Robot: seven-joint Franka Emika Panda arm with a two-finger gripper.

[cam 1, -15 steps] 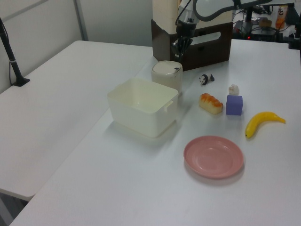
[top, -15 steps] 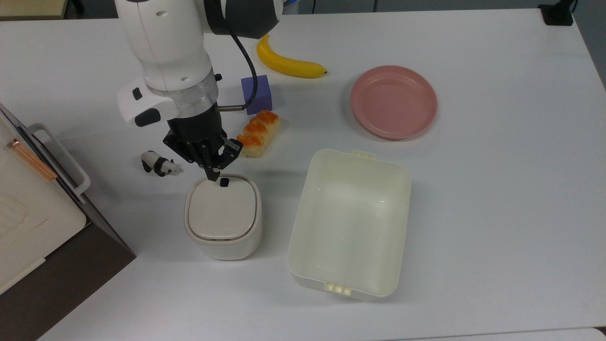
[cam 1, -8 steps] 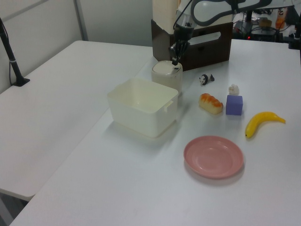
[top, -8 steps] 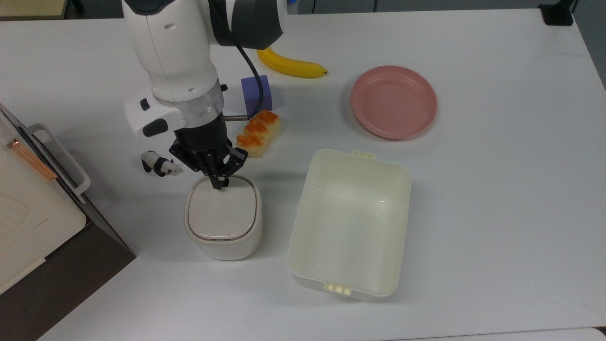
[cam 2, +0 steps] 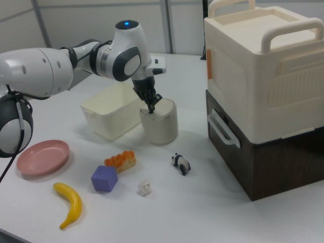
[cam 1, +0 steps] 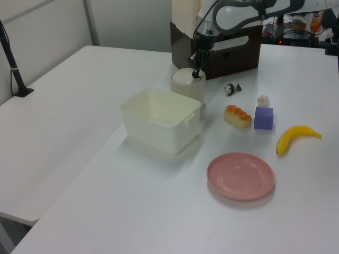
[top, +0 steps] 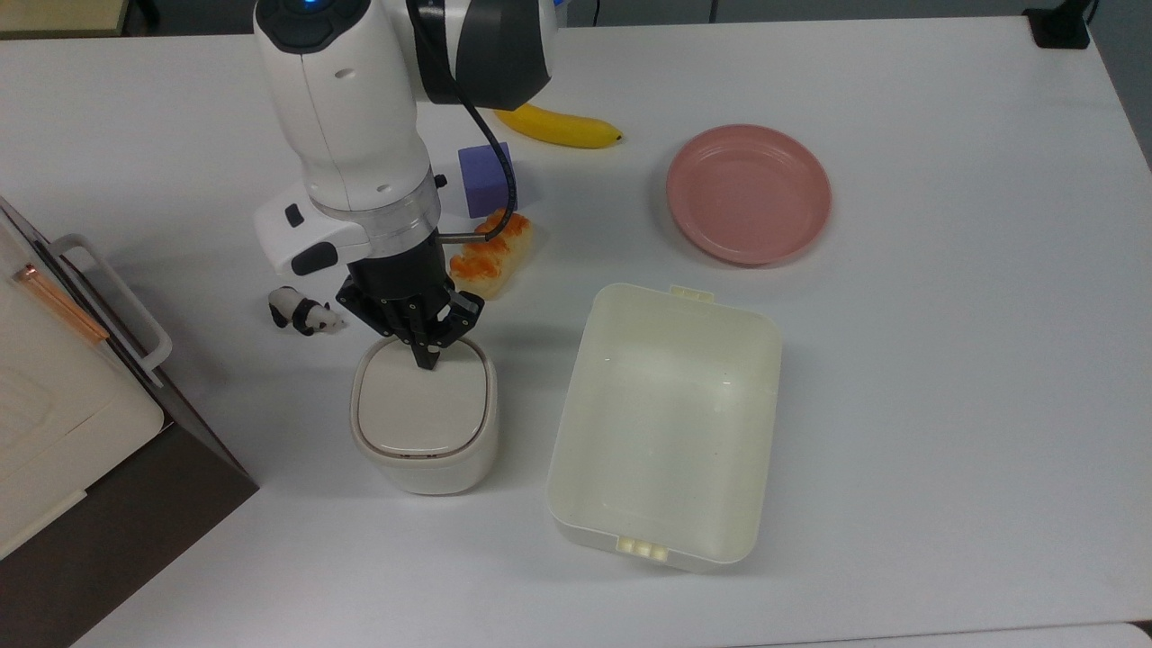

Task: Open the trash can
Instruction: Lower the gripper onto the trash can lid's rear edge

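Observation:
The trash can (top: 423,427) is a small cream bin with a flat beige lid that lies closed; it stands left of centre in the top view. My gripper (top: 426,360) is shut, pointing straight down with its fingertips on the lid's far edge. They cover the spot where the dark button sits. In the left view the gripper (cam 1: 196,73) touches the top of the trash can (cam 1: 186,87). The right view has the gripper (cam 2: 151,108) on the rim of the trash can (cam 2: 162,126).
A larger lidless cream tub (top: 666,423) stands just to the top view's right of the bin. Behind the bin lie a panda toy (top: 304,313), a bread piece (top: 490,255), a purple cube (top: 484,178), a banana (top: 562,129) and a pink plate (top: 747,193). A brown-and-cream cabinet (top: 63,396) fills the top view's left edge.
My gripper has come down and shifted slightly to the top view's right, from beside the dark button to on top of it. The lid still lies flat.

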